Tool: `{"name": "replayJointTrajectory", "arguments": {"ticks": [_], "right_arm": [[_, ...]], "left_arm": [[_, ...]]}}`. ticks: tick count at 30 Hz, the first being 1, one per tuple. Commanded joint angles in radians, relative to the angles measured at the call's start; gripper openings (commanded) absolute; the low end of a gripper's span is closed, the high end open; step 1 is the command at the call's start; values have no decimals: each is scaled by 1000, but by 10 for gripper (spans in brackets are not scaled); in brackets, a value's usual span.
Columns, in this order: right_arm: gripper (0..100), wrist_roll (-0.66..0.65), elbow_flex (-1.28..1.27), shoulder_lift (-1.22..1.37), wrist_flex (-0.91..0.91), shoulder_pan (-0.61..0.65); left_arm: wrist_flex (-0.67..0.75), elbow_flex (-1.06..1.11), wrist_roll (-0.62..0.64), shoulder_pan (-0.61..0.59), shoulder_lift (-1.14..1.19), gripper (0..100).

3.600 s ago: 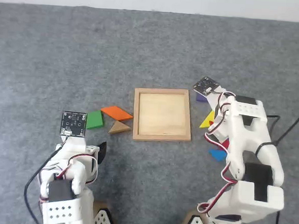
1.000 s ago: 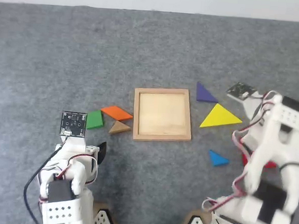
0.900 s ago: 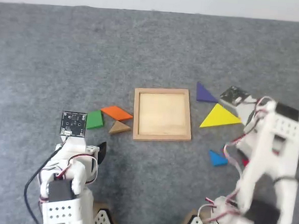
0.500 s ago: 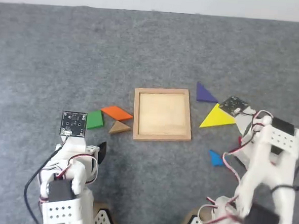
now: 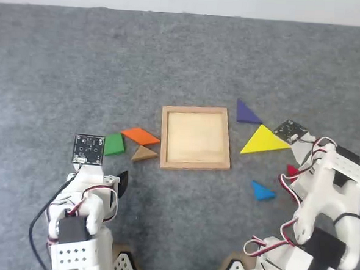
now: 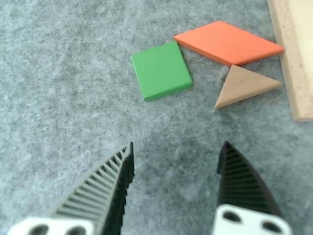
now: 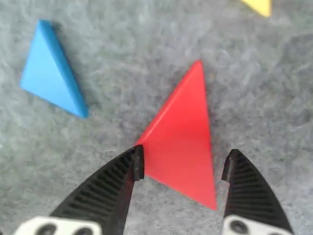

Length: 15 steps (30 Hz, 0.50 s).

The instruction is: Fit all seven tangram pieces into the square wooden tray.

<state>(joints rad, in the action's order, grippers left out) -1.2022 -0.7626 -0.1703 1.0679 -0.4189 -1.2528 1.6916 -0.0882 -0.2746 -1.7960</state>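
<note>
The square wooden tray [image 5: 197, 109] lies mid-table with nothing inside. To its left are a green square [image 5: 114, 144], an orange parallelogram [image 5: 140, 135] and a wooden triangle [image 5: 143, 153]. To its right lie a purple triangle [image 5: 247, 113], a yellow triangle [image 5: 264, 141], a blue triangle [image 5: 261, 190] and a red triangle [image 5: 292, 170], half under the right arm. My right gripper [image 7: 186, 152] is open, low over the red triangle [image 7: 183, 139], one finger at its edge. My left gripper [image 6: 177, 147] is open, short of the green square [image 6: 161, 70].
The grey carpet runs bare across the far half of the table. In the left wrist view the tray's edge [image 6: 293, 58] sits just past the wooden triangle [image 6: 244, 85]. The blue triangle [image 7: 51, 71] lies close beside the red one.
The right arm has swung away from the purple and yellow triangles and opened its gripper over the red triangle. The left arm and all other pieces stayed put, while the red triangle moved to the right.
</note>
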Motion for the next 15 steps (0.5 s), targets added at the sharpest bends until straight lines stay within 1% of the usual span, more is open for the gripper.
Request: {"name": "replayJointTrajectory", "arguments": {"ticks": [1, 4, 10, 12, 15], "right_arm": [[268, -25, -14, -10, 5, -12], [292, -26, -20, -16, 47, -7], [293, -38, -20, -15, 51, -10], [293, -38, -21, -5, 44, -10], [293, -38, -44, -4, -16, -13]], "left_arm": [[-3, -7, -9, -6, -11, 273], [-3, -7, -9, -6, -11, 273], [-3, -7, -9, -6, -11, 273], [-3, -7, -9, -6, -11, 273], [-3, -7, -9, -6, -11, 273]]}}
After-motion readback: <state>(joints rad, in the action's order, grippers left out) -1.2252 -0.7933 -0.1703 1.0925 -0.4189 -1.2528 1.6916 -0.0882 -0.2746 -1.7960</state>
